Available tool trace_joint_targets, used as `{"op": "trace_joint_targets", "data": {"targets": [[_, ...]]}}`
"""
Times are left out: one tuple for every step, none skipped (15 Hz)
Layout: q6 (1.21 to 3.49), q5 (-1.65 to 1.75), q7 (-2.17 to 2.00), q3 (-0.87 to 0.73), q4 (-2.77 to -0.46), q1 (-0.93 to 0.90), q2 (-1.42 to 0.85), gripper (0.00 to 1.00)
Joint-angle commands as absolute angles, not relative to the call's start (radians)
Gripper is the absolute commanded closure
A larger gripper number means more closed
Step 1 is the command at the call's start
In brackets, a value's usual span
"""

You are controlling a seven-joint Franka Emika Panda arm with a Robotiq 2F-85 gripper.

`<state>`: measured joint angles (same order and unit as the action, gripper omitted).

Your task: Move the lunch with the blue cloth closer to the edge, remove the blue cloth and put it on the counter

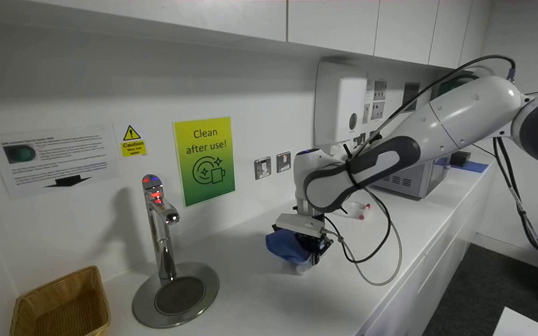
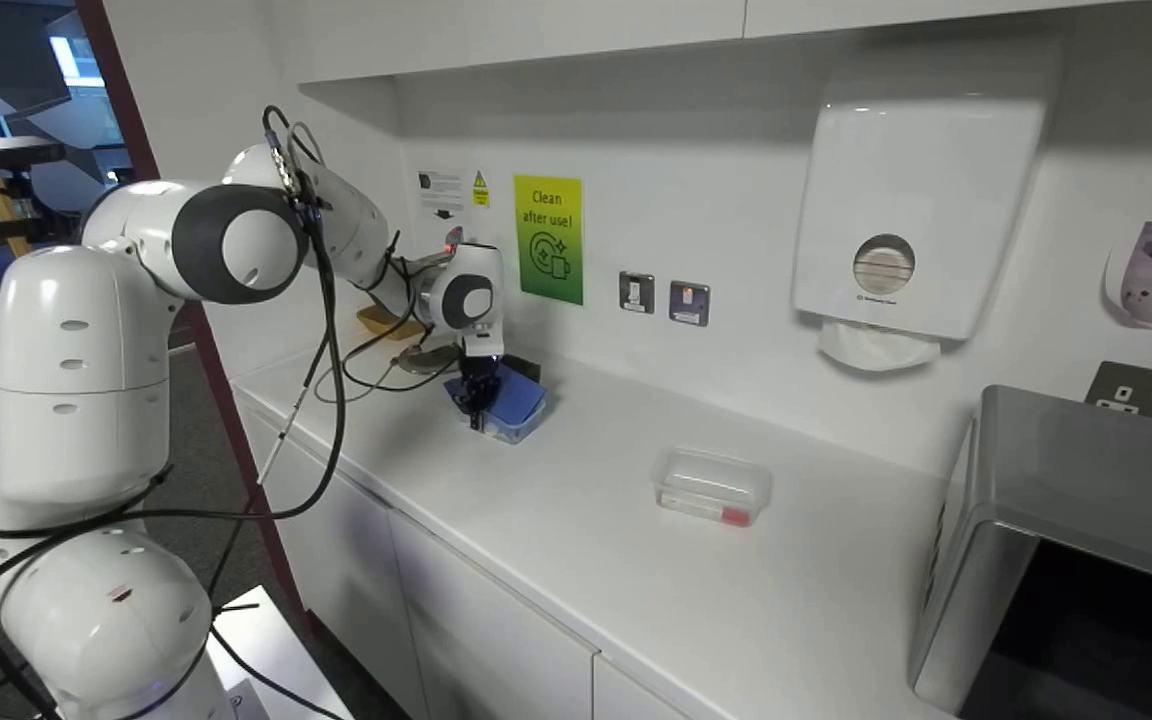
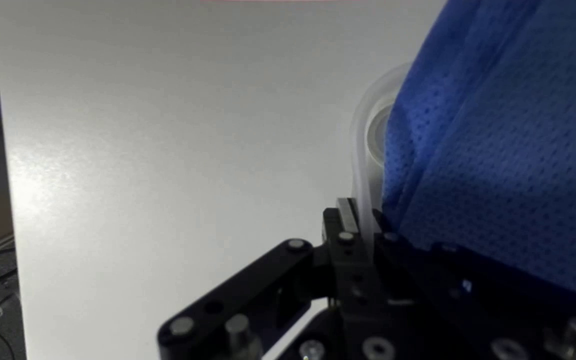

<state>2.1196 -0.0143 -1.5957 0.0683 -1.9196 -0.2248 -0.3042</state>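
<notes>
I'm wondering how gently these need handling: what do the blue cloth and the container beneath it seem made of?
The blue cloth: soft-looking, matte fabric, perhaps synthetic; it shows folds and small dark dots, possibly perforations. The container: probably smooth, translucent plastic, going by its pale rim and see-through wall.

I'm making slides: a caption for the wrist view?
Gripper clasping a clear container by its wall, blue cloth over it.

Gripper (image 3: 364,218) pinches wall of clear tub (image 3: 360,160), one finger (image 3: 346,216) outside, one inside. Blue cloth (image 3: 498,165) covers most of tub, folded along its left border. Round shape (image 3: 376,136) inside, partly covered, unclear. White counter (image 3: 168,150) left; edge (image 3: 12,200) far left.
</notes>
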Motion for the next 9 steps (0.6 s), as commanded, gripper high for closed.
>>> {"op": "trace_joint_targets", "data": {"targets": [[2.13, -0.006, -1.579, 0.07, -2.086, -0.215, -0.192, 0.99], [2.125, 0.004, -1.566, 0.066, -2.12, -0.207, -0.172, 0.99], [2.129, 0.009, -1.558, 0.062, -2.154, -0.199, -0.152, 0.99], [2.137, 0.014, -1.55, 0.06, -2.192, -0.191, -0.127, 0.99], [2.142, 0.018, -1.543, 0.057, -2.224, -0.182, -0.107, 0.99], [2.149, 0.018, -1.533, 0.055, -2.256, -0.172, -0.085, 0.99], [2.157, 0.019, -1.518, 0.051, -2.29, -0.162, -0.064, 0.99], [2.162, 0.021, -1.506, 0.049, -2.318, -0.152, -0.044, 0.99], [2.165, 0.024, -1.494, 0.048, -2.344, -0.143, -0.025, 0.99]]}}
